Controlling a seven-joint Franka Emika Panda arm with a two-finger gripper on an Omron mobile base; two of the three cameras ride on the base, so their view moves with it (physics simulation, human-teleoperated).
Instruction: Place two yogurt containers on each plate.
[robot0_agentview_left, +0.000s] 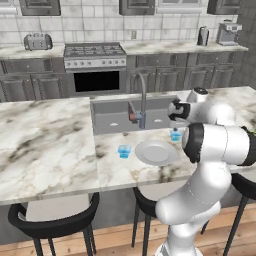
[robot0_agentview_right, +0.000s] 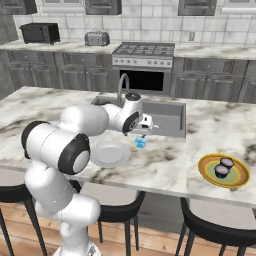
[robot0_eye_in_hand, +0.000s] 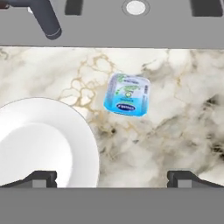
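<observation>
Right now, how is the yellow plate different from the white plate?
The orange-yellow plate has a bright rim and greenish centre; the grey-white plate is plain. The orange-yellow plate carries two dark yogurt cups, while the grey-white plate carries none, with two light blue yogurt cups on the counter beside it. The orange-yellow plate lies off to the right; the grey-white plate lies in front of the sink. Both are round, alike in size.

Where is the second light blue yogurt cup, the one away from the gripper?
In the left base view, that light blue yogurt cup stands on the counter, just left of the grey-white plate.
</observation>
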